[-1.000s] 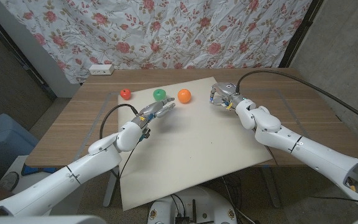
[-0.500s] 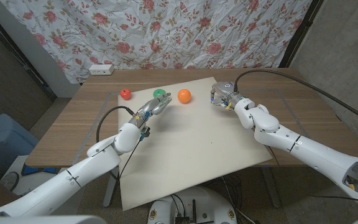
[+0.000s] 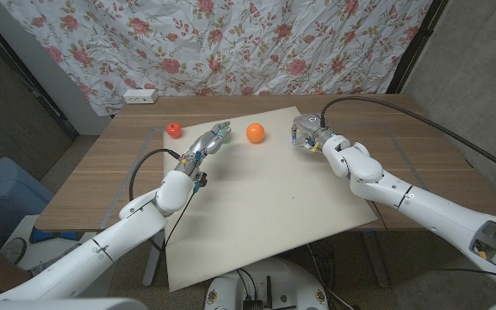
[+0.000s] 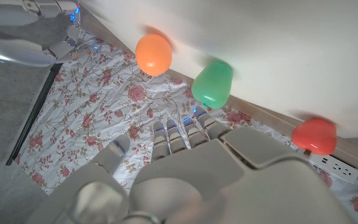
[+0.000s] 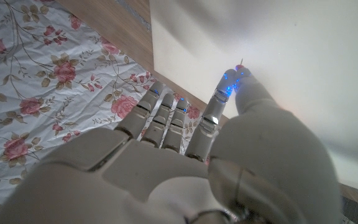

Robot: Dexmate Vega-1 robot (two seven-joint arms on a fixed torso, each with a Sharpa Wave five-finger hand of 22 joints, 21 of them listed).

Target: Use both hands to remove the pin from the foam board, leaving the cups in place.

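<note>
1. My left hand (image 3: pixel 211 141) is in the air near the green cup (image 3: pixel 223 129), fingers stretched out toward it. I can't tell from the head view whether it touches the cup. In the left wrist view the fingers (image 4: pixel 178 135) sit just short of the cup, apart, nothing in them, so I judge it clear of the cup.
2. My right hand (image 3: pixel 307 132) is at the far right edge of the foam board (image 3: pixel 257 207), fingers curled in. The right wrist view shows a thin metal tip at the thumb and fingertip; I read it as the pin (image 5: pixel 242 63), pinched. Whether it's out of the board or not, I can't tell.
3. The red cup (image 3: pixel 174 130), green cup and orange cup (image 3: pixel 255 132) sit in a row along the board's far edge, on the foam.
4. Risk: the left hand is in the air near the green cup, so a low forward push likely knocks or slides it, which breaks the "cups stay" condition.
5. Risk: if the right hand pulls the pin at an angle, the board may lift or shift, since nothing clearly pins it down, and the cups would go with it.
6. Hard to see: the pin is tiny and barely visible, and the green cup is half hidden behind the left fingers.
</note>
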